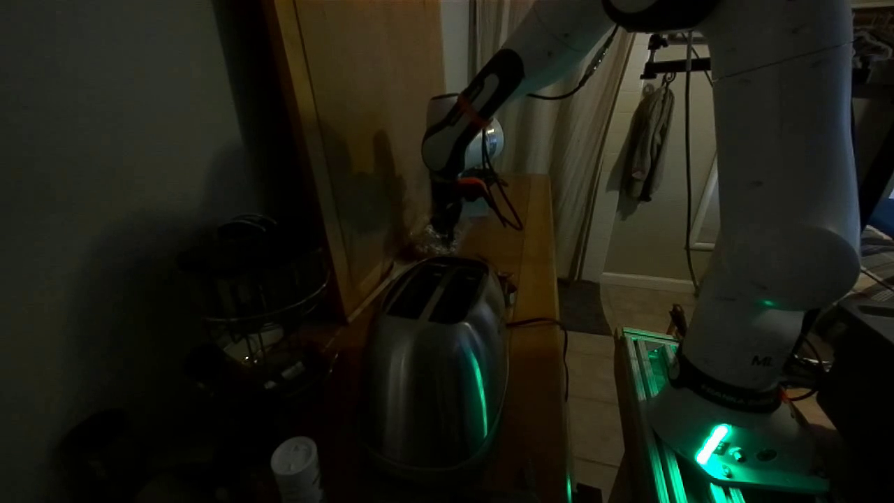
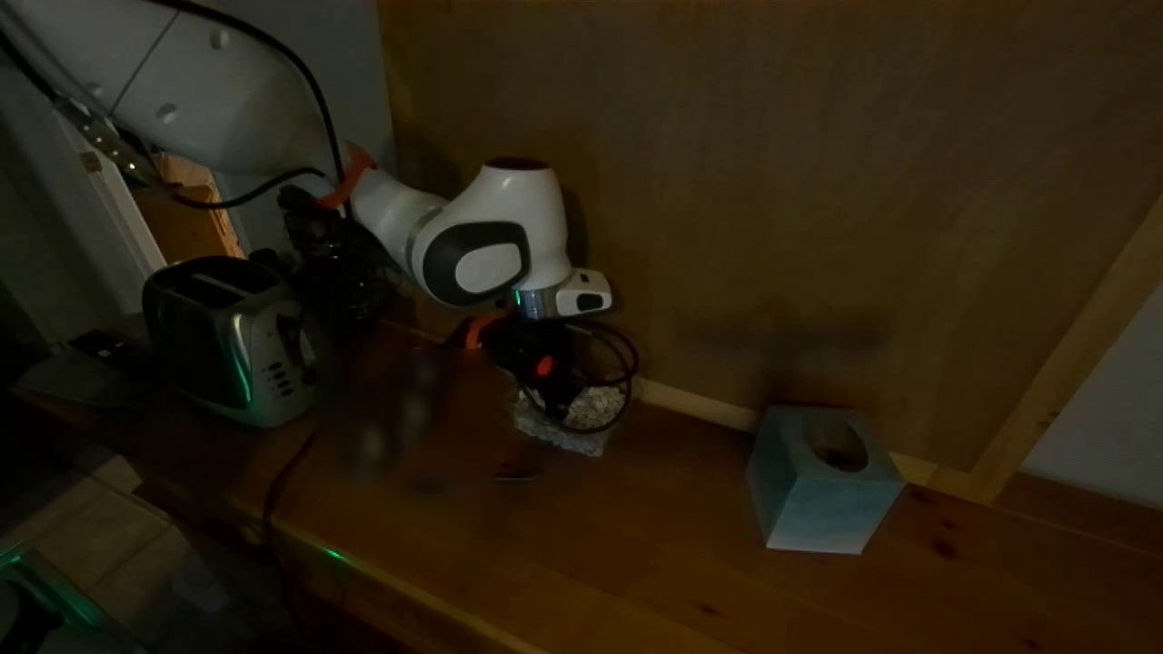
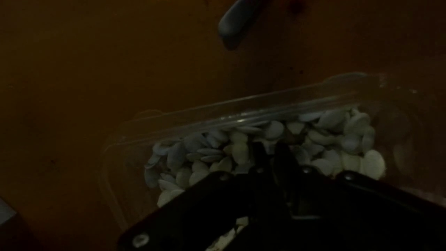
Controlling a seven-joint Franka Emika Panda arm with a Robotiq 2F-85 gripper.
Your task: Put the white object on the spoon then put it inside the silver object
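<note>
Black two-fingered gripper (image 3: pixel 270 150), nearest in the wrist view: fingers close together, narrow gap at the tips. Too dark to tell whether anything is pinched between them. Tips appear to be at or in the pile of small, flat, oval white pieces (image 3: pixel 240 152), taken as the white object. Pile lies in a shallow, clear plastic tray (image 3: pixel 244 108).

Handling (judgement): pieces look light, stiff, smooth, perhaps brittle. Expect them to slide over one another and slip out sideways under a hard squeeze. Best hold: a piece lying edge-up, taken lightly across its flat faces. Tray wall looks thin and likely flexes; a sideways push could shift the lot.

Beyond the tray rim, on the orange-brown wooden tabletop (image 3: pixel 104 69): grey, round-ended bar (image 3: pixel 238 21), running out of frame. Possibly the spoon's handle; bowl not seen. If so, hard, slick and low to the wood; grip across its width.

Farther out, in an exterior view: large, rounded brushed-steel toaster with dark top slots (image 2: pixel 227 336), taken as the silver object, upright, apart from the tray. Slots look narrow; a loaded spoon would need carrying level.
</note>
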